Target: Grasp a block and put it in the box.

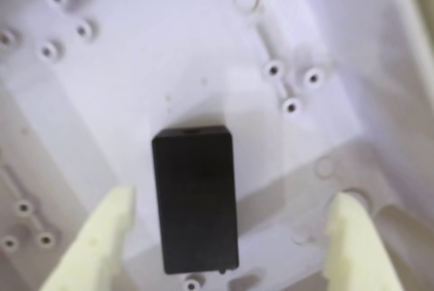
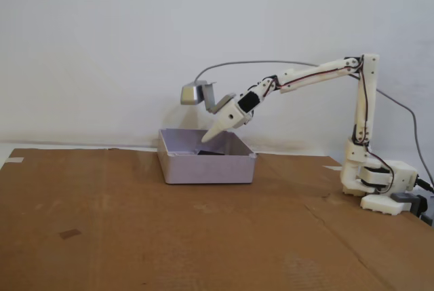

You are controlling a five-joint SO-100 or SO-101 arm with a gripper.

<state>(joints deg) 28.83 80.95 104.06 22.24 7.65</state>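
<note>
Small matte black rectangular block (image 1: 196, 199) lying loose mid-floor of shallow lilac-grey plastic box (image 2: 207, 167); gripper (image 1: 230, 237) spread wide, empty. Best lifted straight up, clear of walls.

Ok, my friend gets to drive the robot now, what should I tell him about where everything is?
Gripper: open and holding nothing. Its two pale fingers stand either side of the block, not touching it, as the wrist view shows. In the fixed view the fingertips hang just over the box's rim.
Block: lying flat on the floor of the box.
Box: sitting on the brown cardboard, to the left of the arm's base in the fixed view.
Done: the block is in the box and let go.
Left: probably just lift the arm up and away without bumping the box wall.
</note>
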